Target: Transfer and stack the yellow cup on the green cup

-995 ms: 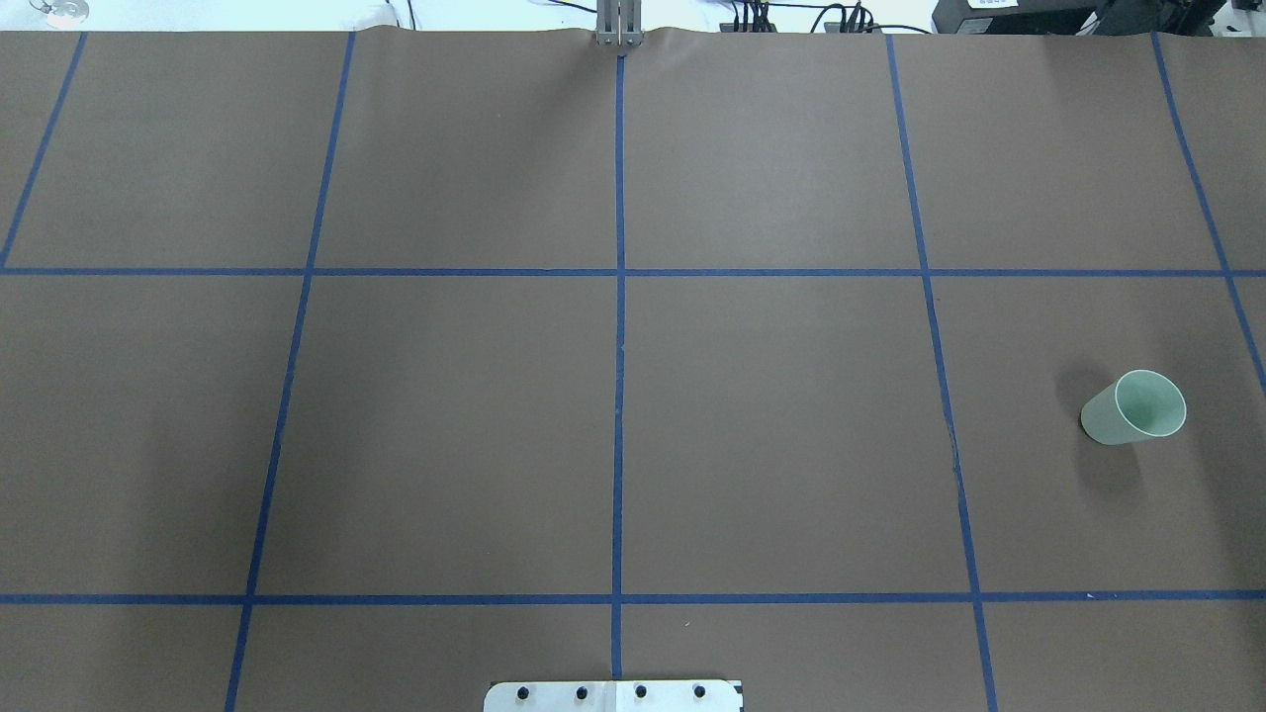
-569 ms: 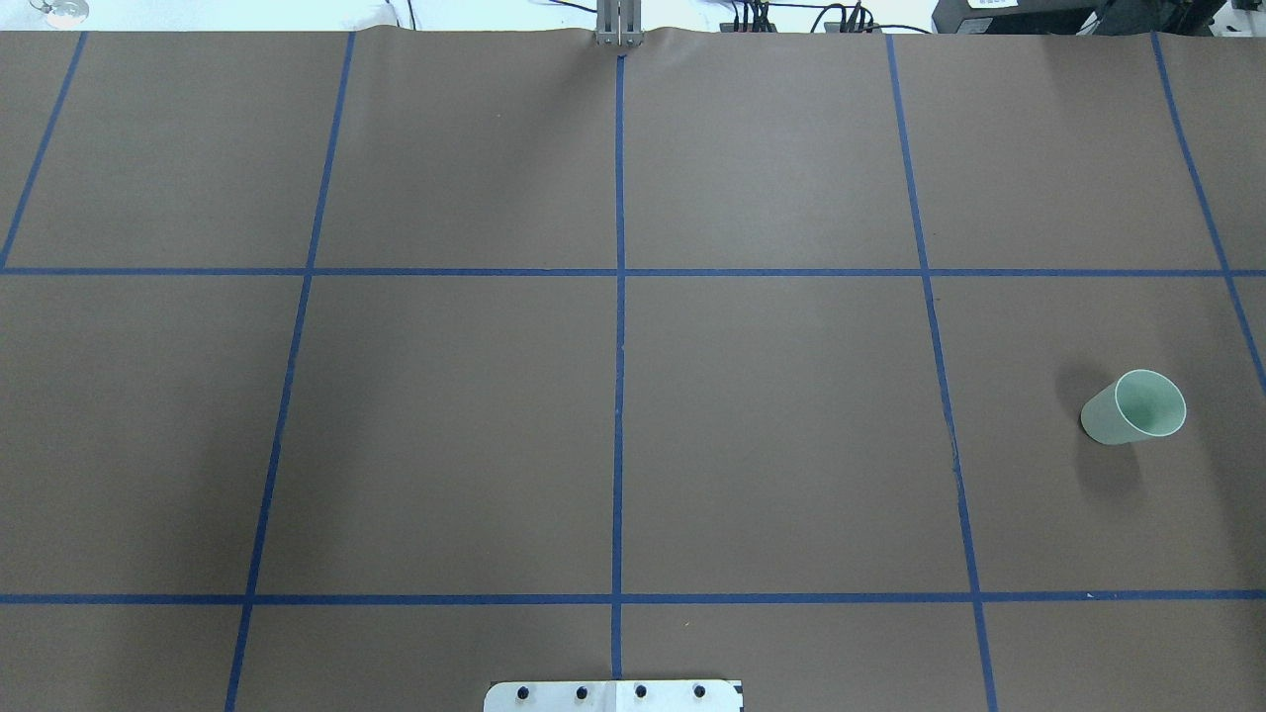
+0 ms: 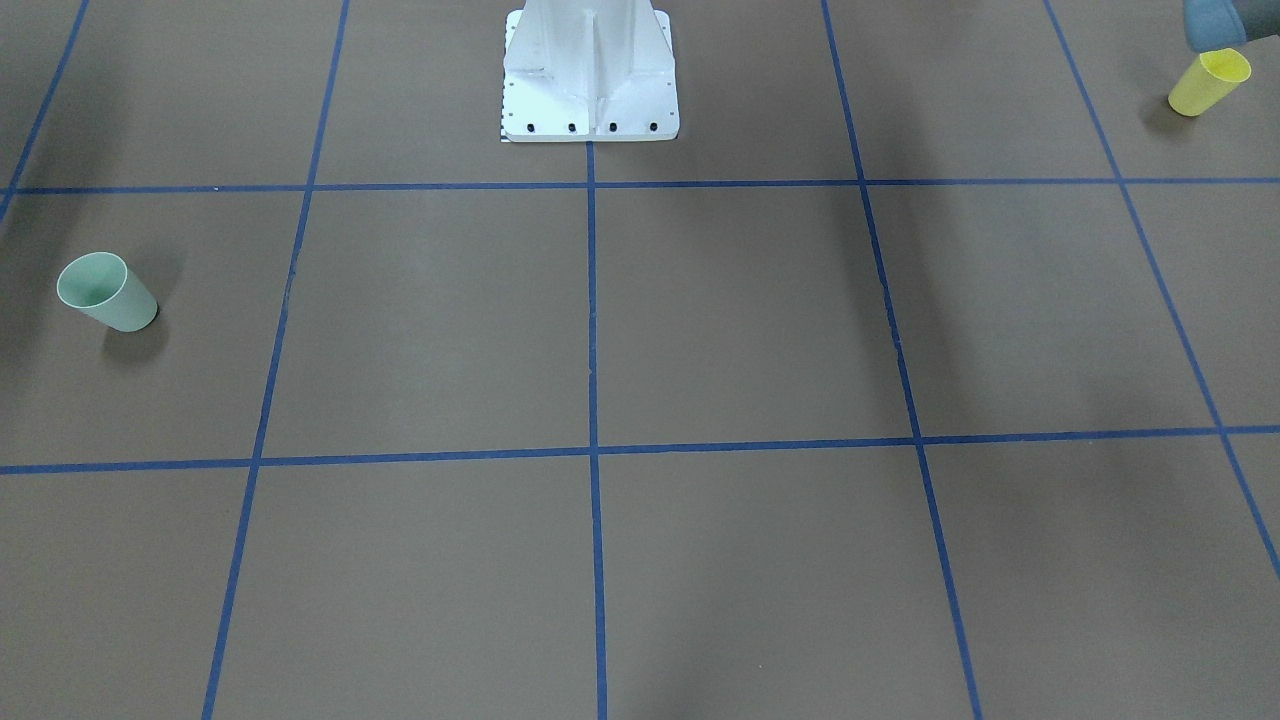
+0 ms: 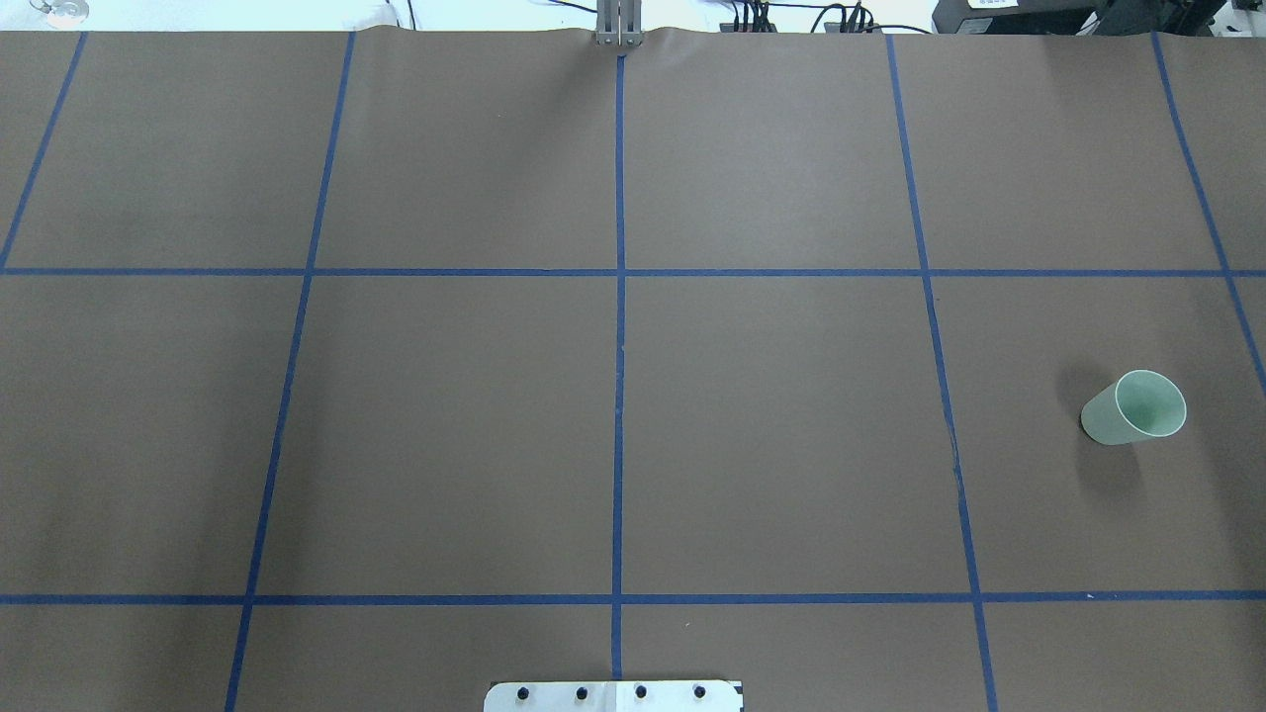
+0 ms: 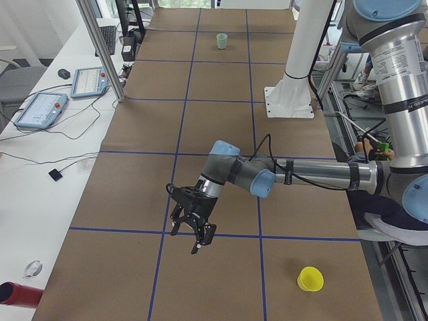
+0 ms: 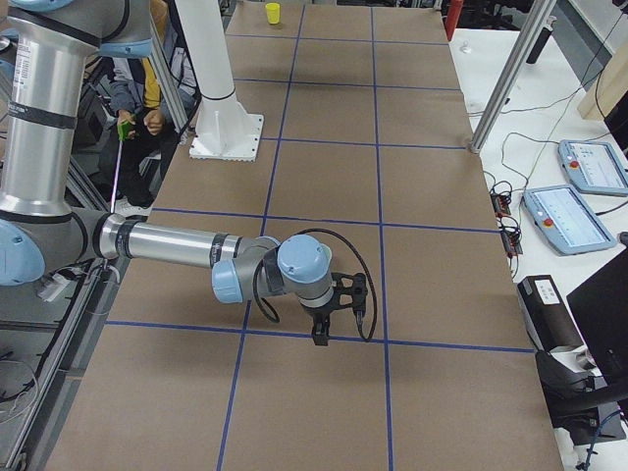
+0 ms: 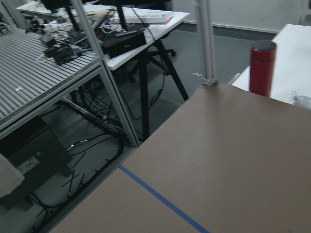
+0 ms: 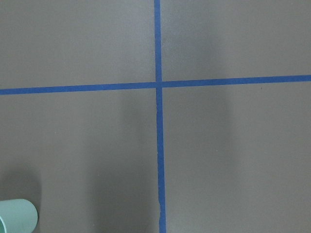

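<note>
The yellow cup (image 3: 1208,82) stands upright near the table's corner on my left side; it also shows in the exterior left view (image 5: 309,279) and far off in the exterior right view (image 6: 272,13). The green cup (image 4: 1133,407) stands upright on my right side, seen too in the front-facing view (image 3: 105,292) and at the lower left edge of the right wrist view (image 8: 17,216). My left gripper (image 5: 190,234) hovers over the table, apart from the yellow cup. My right gripper (image 6: 334,329) hovers over a tape line. Both are open.
The white robot base (image 3: 590,80) stands at the table's near middle edge. Blue tape lines (image 4: 619,297) divide the brown table. A red bottle (image 7: 262,68) and teach pendants (image 5: 40,110) lie on the side bench. A seated person (image 6: 137,98) is beside the base.
</note>
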